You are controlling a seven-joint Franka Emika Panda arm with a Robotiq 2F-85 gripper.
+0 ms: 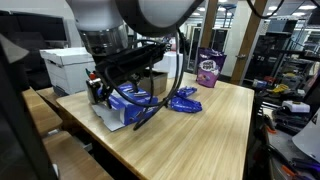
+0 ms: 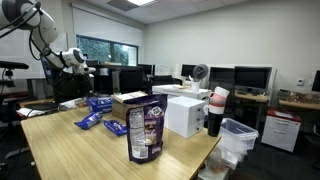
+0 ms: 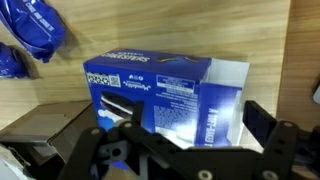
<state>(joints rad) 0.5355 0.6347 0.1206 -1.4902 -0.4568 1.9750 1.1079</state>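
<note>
While the arm [image 1: 103,18] hangs bent over the blue box [image 3: 160,95], its fingers [image 3: 265,125] stand wide apart.

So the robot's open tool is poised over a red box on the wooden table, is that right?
Not quite: the box is blue, not red, as the wrist view shows. The rest holds: the open tool is poised over it on the wooden table.

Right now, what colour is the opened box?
Blue with white lettering; the box shows best in wrist view.
</note>
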